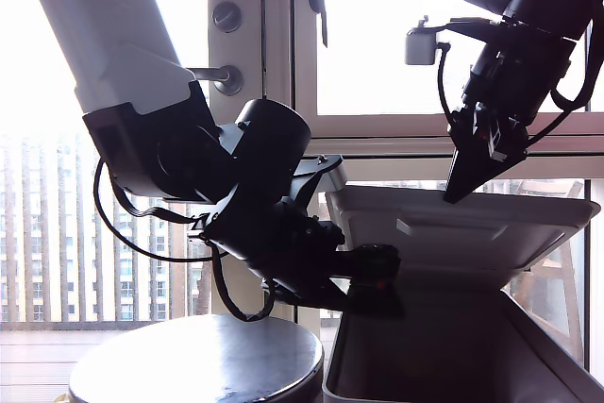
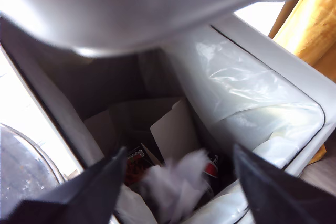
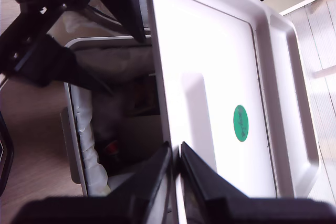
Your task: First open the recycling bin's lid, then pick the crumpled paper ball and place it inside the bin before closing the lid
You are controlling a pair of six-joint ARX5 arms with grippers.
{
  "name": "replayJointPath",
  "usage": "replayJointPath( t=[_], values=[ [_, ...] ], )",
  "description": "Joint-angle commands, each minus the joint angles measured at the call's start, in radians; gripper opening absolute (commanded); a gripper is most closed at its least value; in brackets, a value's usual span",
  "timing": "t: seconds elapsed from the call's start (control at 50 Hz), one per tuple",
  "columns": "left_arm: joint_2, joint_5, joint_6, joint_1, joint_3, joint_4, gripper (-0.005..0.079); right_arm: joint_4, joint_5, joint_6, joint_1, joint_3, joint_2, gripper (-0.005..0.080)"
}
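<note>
**Lid held up, paper ball at the mouth of the bin**

My second gripper [image 3: 176, 169] is up at the exterior view's right, its dark fingers [image 3: 202, 182] pinched narrow on the near edge of the flat rectangular grey plastic lid [image 3: 210, 77], holding it raised and tilted above the large rectangular grey plastic recycling bin [image 1: 453, 365]. A small green round mark [image 3: 240, 123] sits on the lid's stepped panel in the second wrist view.

Under that lid, my first gripper [image 2: 176, 182] reaches in from the exterior view's left, just over the bin's open mouth. Its two dark fingers [image 2: 94, 187] stand wide apart. Between them the first wrist view shows the crumpled white-grey paper ball [image 2: 176, 184], blurred, and I cannot tell whether the fingers touch it or whether it lies below them. Around it, down in the bin: a pale translucent plastic liner [image 2: 241, 98] draped over the far wall, a folded piece of light cardboard [image 2: 168, 129], and a bit of red-and-black printed packaging [image 2: 135, 157].

At the exterior view's lower left, the round dark worktop [image 1: 198, 361] stands just beside the bin. Behind it all, a bright window with a white frame [image 1: 274, 44].
</note>
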Motion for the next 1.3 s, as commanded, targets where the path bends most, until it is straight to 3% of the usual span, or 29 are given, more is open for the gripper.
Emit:
replayJointPath(
  t=[0.0,0.4,0.56,0.7,0.76,0.82,0.86,1.02,1.28],
  values=[
    [0.013,0.002,0.005,-0.004,0.003,-0.004,0.0657,0.019,0.000,0.018,-0.010,-0.007,-0.010,-0.0013],
    [-0.053,-0.008,0.043,0.048,0.003,-0.188,0.0653,0.019,0.000,0.018,-0.015,-0.007,-0.010,-0.0013],
    [-0.093,-0.017,0.105,0.117,0.003,-0.307,0.0562,0.020,0.000,0.018,-0.023,-0.007,-0.010,-0.0013],
    [-0.135,-0.025,0.152,0.201,0.003,-0.447,0.0365,0.021,0.000,0.018,-0.026,-0.007,-0.010,-0.0013],
    [-0.158,-0.025,0.166,0.240,0.003,-0.511,0.0193,0.019,0.000,0.018,-0.028,-0.007,-0.010,-0.0013],
    [-0.185,-0.021,0.165,0.280,0.003,-0.586,-0.0037,0.016,-0.008,0.018,-0.028,-0.007,-0.010,-0.0013],
    [-0.203,-0.008,0.164,0.306,0.003,-0.624,-0.0009,0.012,-0.018,0.018,-0.030,-0.007,-0.010,-0.0013],
    [-0.297,0.097,0.164,0.400,0.003,-0.727,-0.0024,-0.048,-0.078,0.002,-0.039,-0.008,-0.005,-0.0013],
    [-0.451,0.224,0.156,0.468,0.003,-0.733,-0.0024,-0.151,-0.126,-0.067,-0.039,-0.008,0.042,-0.0013]
  ],
)
